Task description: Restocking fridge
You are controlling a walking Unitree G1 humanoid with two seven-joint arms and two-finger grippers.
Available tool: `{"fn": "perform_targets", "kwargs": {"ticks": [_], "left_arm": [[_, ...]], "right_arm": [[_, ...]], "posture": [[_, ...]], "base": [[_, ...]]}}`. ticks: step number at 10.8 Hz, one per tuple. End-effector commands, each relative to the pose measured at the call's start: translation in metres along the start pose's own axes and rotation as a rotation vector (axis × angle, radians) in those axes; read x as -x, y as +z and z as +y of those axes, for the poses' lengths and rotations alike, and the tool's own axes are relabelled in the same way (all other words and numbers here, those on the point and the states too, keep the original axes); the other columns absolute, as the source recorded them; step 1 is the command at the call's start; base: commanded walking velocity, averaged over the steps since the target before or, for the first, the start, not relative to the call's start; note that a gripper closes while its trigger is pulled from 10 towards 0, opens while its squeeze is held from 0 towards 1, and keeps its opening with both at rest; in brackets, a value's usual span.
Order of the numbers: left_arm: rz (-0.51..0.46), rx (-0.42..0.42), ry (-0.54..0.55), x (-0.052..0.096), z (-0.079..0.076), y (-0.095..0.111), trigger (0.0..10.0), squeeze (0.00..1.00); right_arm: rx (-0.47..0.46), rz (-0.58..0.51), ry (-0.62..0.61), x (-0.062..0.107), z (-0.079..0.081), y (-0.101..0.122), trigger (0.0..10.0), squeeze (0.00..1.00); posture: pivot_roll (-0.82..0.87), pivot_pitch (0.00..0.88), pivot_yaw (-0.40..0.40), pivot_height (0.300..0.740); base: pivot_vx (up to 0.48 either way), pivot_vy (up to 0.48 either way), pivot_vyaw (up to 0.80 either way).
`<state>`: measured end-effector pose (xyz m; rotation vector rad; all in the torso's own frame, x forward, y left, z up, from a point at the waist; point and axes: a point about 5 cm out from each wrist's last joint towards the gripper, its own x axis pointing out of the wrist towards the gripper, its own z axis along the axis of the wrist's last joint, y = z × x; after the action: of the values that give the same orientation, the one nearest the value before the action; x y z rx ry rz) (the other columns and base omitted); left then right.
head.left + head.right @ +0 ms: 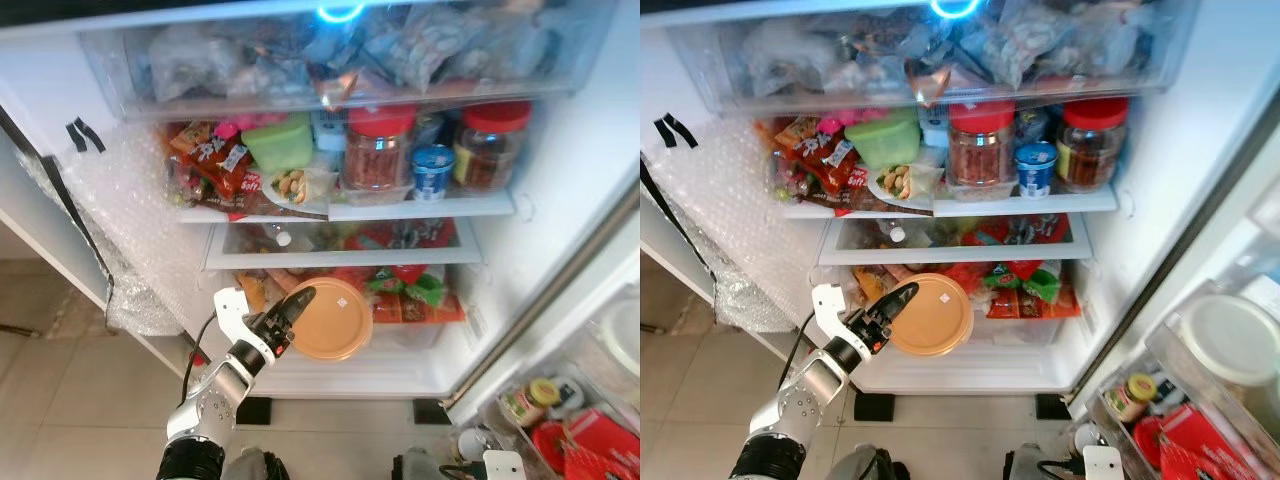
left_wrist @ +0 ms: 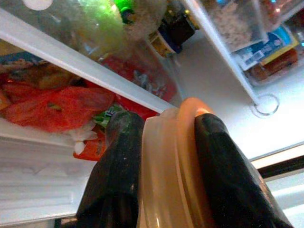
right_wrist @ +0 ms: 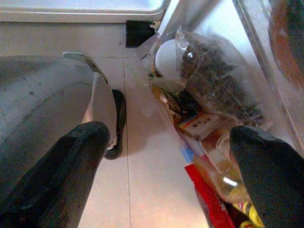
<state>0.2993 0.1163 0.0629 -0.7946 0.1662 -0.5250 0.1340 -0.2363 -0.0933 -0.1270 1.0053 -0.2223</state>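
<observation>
My left gripper [image 1: 300, 306] is shut on the rim of a round tan lidded container [image 1: 332, 319], held on edge in front of the fridge's bottom drawer [image 1: 420, 340]. In the left wrist view both black fingers [image 2: 116, 161] clamp the container [image 2: 166, 171] from either side, with red packets behind it in the drawer. The right gripper [image 3: 173, 133] hangs low and open over the tiled floor, holding nothing, beside the door shelf's packets.
The open fridge is crowded: bags in the top drawer [image 1: 330, 60], red-lidded jars [image 1: 378, 150], a green box [image 1: 280, 143] and snack packets on the shelf [image 1: 420, 207]. Bubble wrap [image 1: 130, 230] hangs at the left. The door shelf [image 1: 560, 425] with jars stands at the right.
</observation>
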Motion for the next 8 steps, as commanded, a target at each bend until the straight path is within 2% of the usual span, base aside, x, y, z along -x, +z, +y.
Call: {"fn": "perform_targets", "kwargs": {"ticks": [1, 3, 5, 8], "left_arm": [[-0.015, -0.011, 0.010, 0.0017, 0.0014, 0.0055, 10.0, 0.00], [-0.010, -0.016, 0.011, 0.0014, 0.0006, 0.0043, 10.0, 0.00], [-0.013, -0.021, 0.015, 0.0005, 0.0006, 0.0049, 10.0, 0.00], [-0.040, -0.028, 0.042, -0.0004, 0.0024, 0.0089, 10.0, 0.00]], "right_arm": [[-0.009, 0.030, 0.014, 0.0017, 0.0057, -0.0080, 10.0, 0.00], [-0.011, 0.036, 0.007, 0.0017, 0.0056, -0.0088, 10.0, 0.00], [-0.007, 0.033, 0.021, 0.0017, 0.0064, -0.0082, 10.0, 0.00], [-0.012, 0.032, 0.025, 0.0016, 0.0072, -0.0080, 10.0, 0.00]], "posture": [[-0.13, 0.107, 0.108, 0.660], [-0.13, 0.106, 0.109, 0.660], [-0.13, 0.104, 0.110, 0.637], [-0.13, 0.097, 0.108, 0.637]], "base": [[0.000, 0.000, 0.00], [0.000, 0.000, 0.00], [0.000, 0.000, 0.00], [0.000, 0.000, 0.00]]}}
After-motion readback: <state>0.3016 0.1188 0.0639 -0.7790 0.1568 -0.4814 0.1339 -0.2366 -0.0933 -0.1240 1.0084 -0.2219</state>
